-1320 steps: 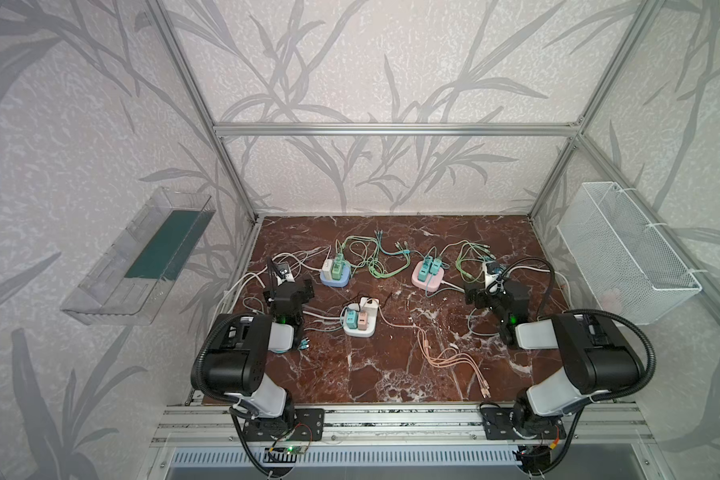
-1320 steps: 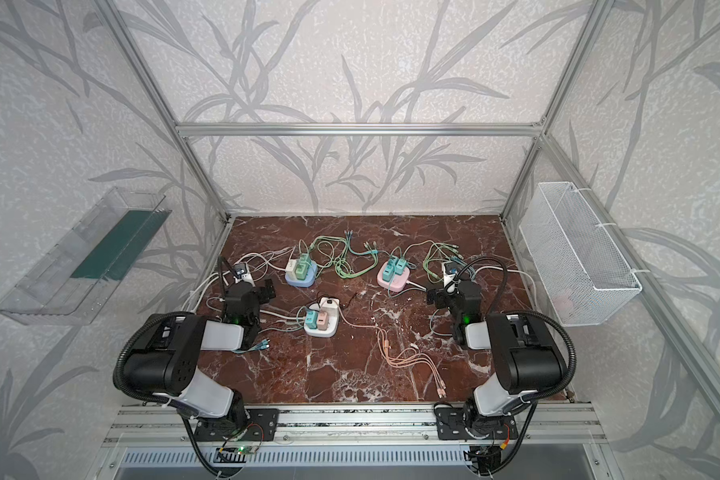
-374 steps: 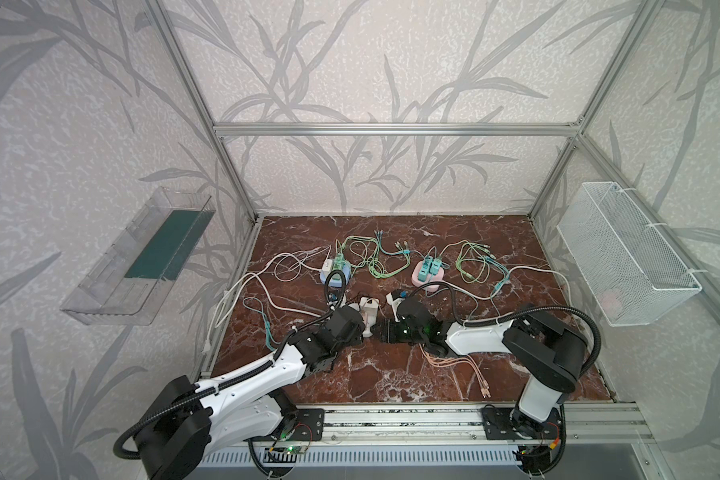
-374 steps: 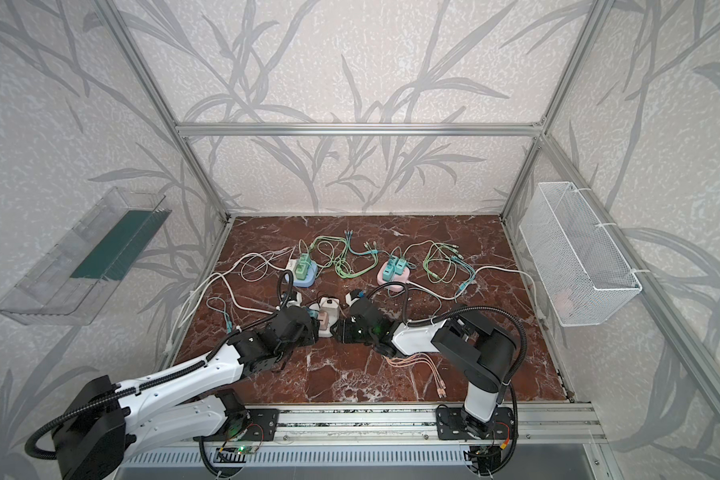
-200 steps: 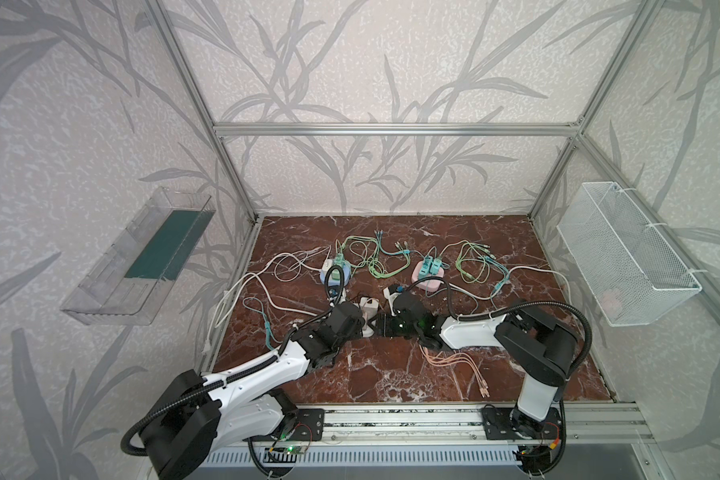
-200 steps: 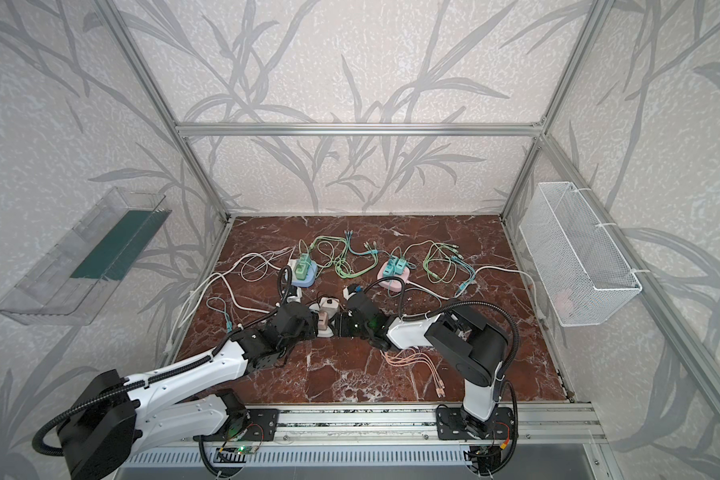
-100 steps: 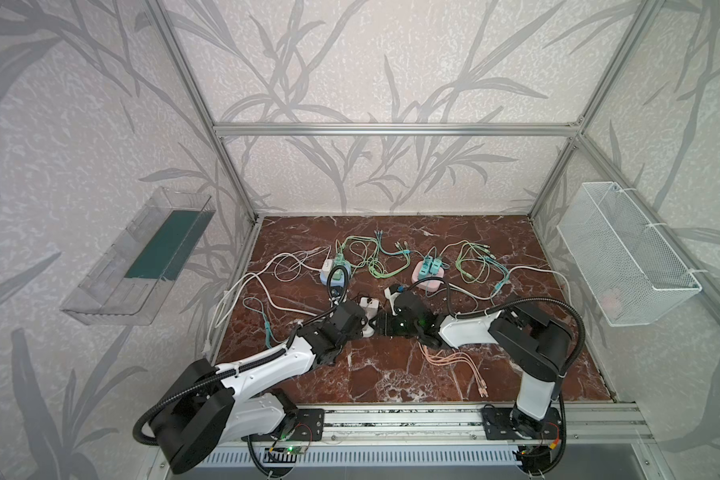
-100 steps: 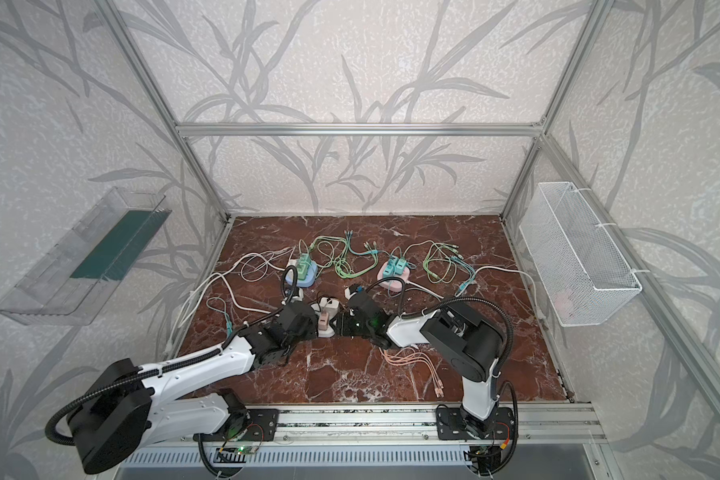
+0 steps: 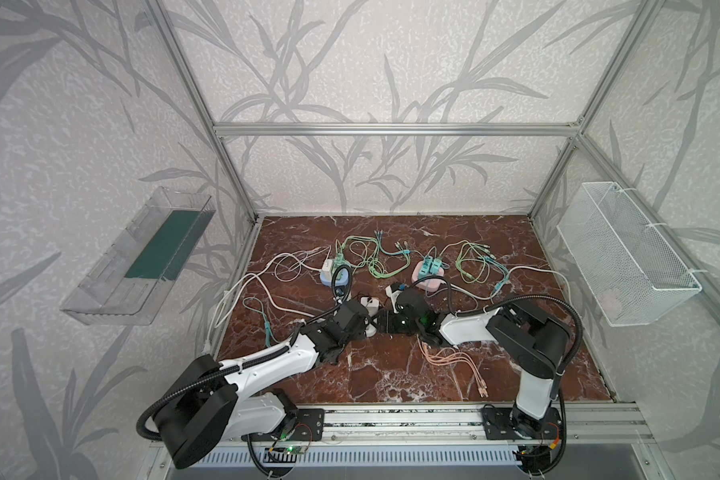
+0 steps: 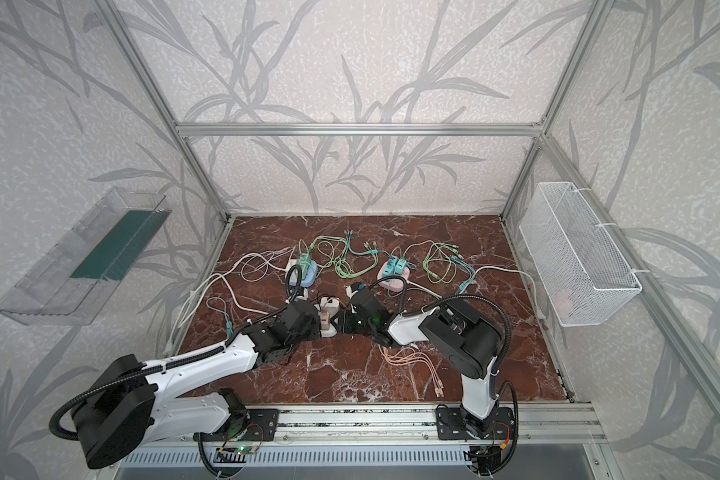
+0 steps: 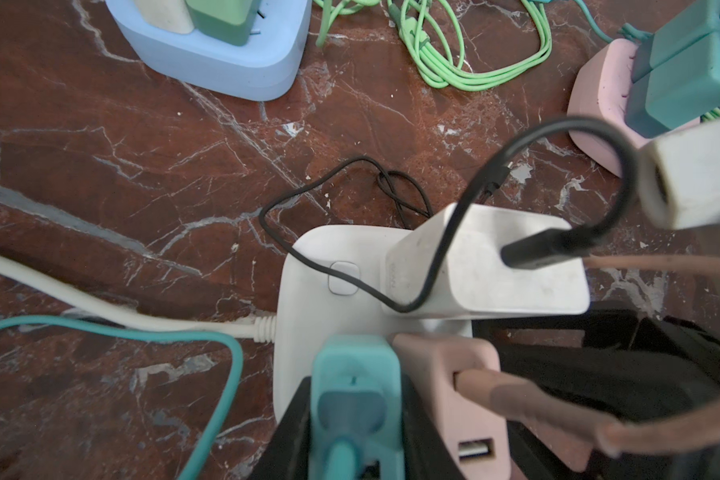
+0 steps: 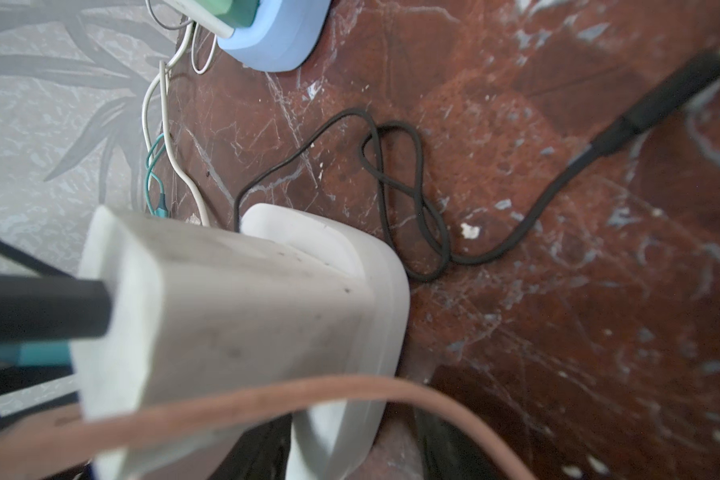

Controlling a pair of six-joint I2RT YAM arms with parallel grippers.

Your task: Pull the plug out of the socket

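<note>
A white socket (image 11: pixel 321 291) stands mid-table, seen in both top views (image 9: pixel 371 331) (image 10: pixel 329 330). A teal plug (image 11: pixel 356 386), a pink plug (image 11: pixel 445 374) and a white charger (image 11: pixel 495 266) with a black cable sit in it. My left gripper (image 11: pixel 356 419) is shut on the teal plug, with a black finger (image 11: pixel 292 432) against each side. My right gripper (image 12: pixel 350 453) comes from the opposite side. Its dark fingers (image 12: pixel 258 449) clamp the end of the socket (image 12: pixel 350 257) below the charger (image 12: pixel 225 311). In a top view the two grippers (image 9: pixel 362 322) (image 9: pixel 382 322) meet at the socket.
Behind stand a blue socket (image 9: pixel 333 276) and a pink socket (image 9: pixel 429 276), each with plugs, among green cables (image 9: pixel 371 257). Salmon cables (image 9: pixel 454 361) lie near the front right. White cords trail left. A wire basket (image 9: pixel 624 257) hangs on the right wall, a clear tray (image 9: pixel 142 257) on the left.
My left gripper has closed onto the teal plug. The right gripper has closed partway onto the socket, and both arms have moved far.
</note>
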